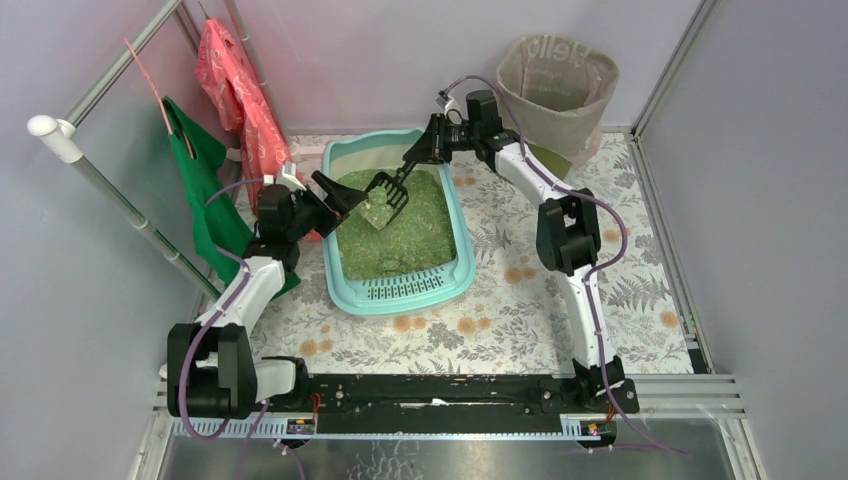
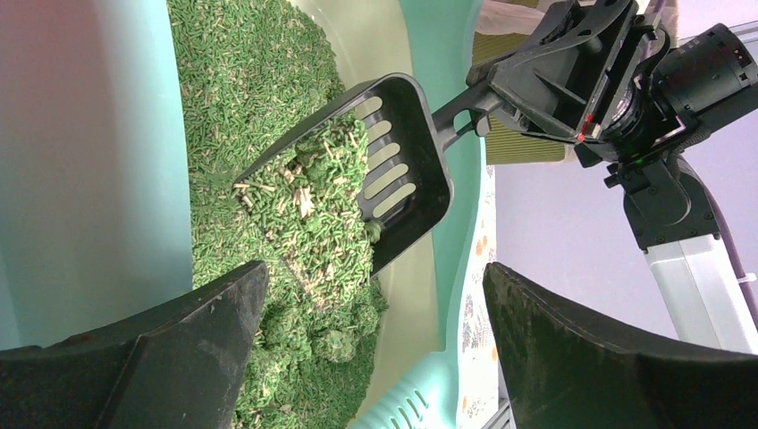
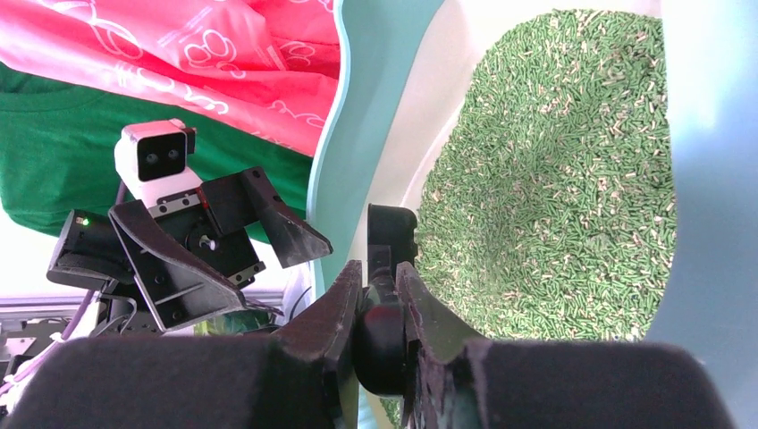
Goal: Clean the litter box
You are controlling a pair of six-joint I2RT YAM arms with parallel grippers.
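Pale turquoise plastic mid-bench (image 1: 500,325): litter box (image 1: 461,238), grille step (image 1: 405,290) toward the arm bases, green granules (image 1: 400,245) inside. Above the granules, black slotted scoop (image 1: 386,200), loaded with clumped litter, handle pinched tight in right hand (image 1: 420,150). Left hand (image 1: 338,193) spread wide, empty, over the box's left rim, just beside the scoop.

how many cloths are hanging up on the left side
2: a red patterned cloth in the back-left corner, and a green cloth just in front of it, left of the litter box. Another could be hidden behind them.
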